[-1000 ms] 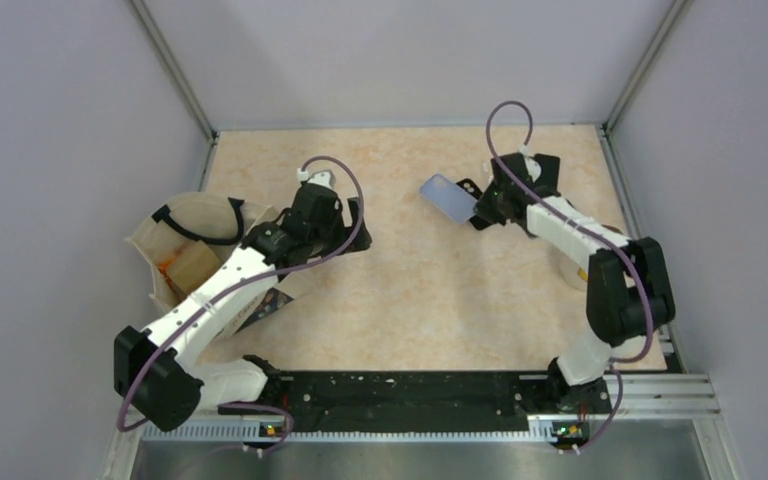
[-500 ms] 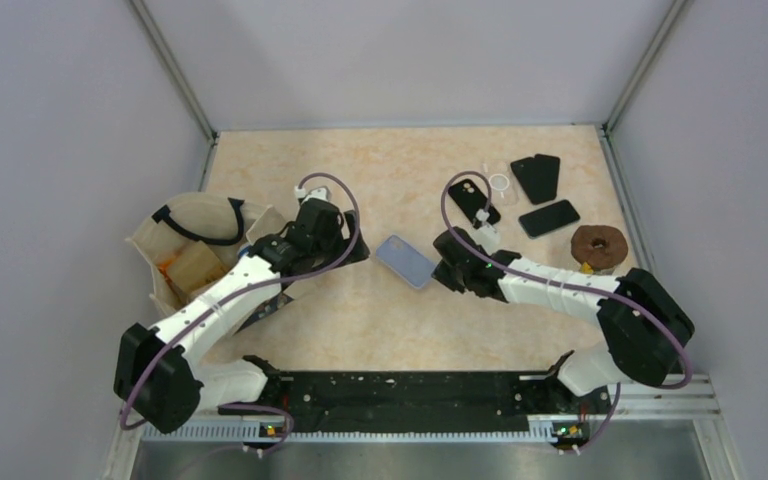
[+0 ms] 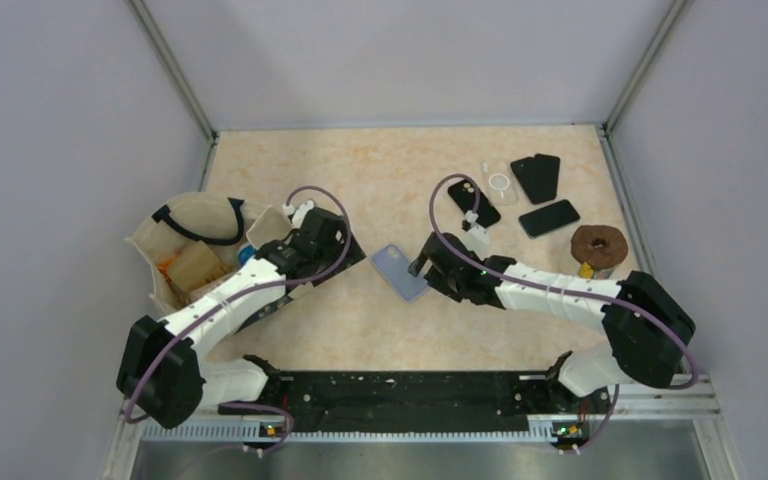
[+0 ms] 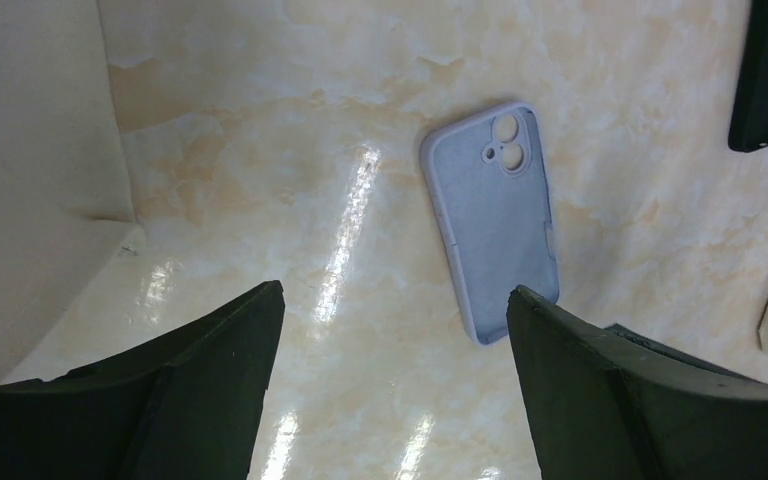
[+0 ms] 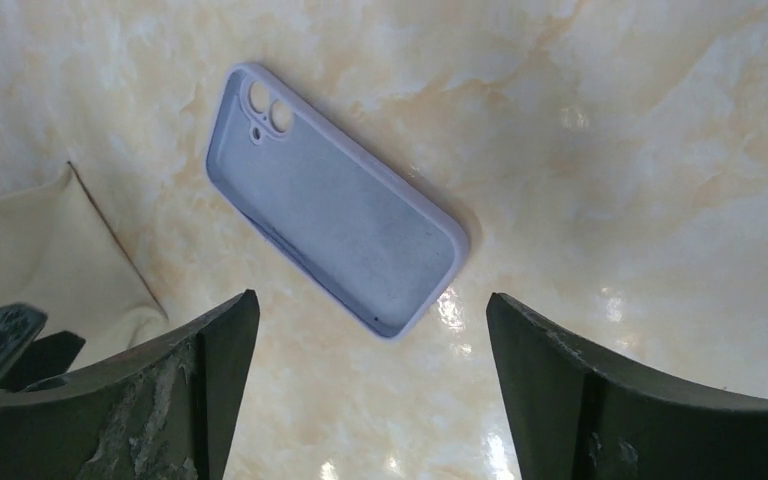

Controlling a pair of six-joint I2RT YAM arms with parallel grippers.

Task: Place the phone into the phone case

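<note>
A lavender phone case [image 3: 400, 271] lies flat on the table's middle, hollow side up, with nothing in it. Both wrist views show the case [image 4: 495, 215] [image 5: 335, 200] just beyond the fingertips. My left gripper [image 3: 353, 253] [image 4: 395, 295] hovers open at its left, touching nothing. My right gripper [image 3: 423, 268] [image 5: 370, 297] stands open at the case's right end, apart from it. Three dark phones lie at the back right: one [image 3: 473, 202] close behind my right arm, one [image 3: 537, 177] by the far edge, one [image 3: 548, 217] beside it.
A cream bag [image 3: 195, 250] with black handles sits at the left, under my left arm. A clear case with a white ring [image 3: 500, 183] lies among the phones. A brown ring-shaped object [image 3: 598, 245] stands by the right wall.
My right gripper carried the lavender case from the back right to the table's middle, laid it down and opened. My left gripper shifted slightly nearer and toward the case.
</note>
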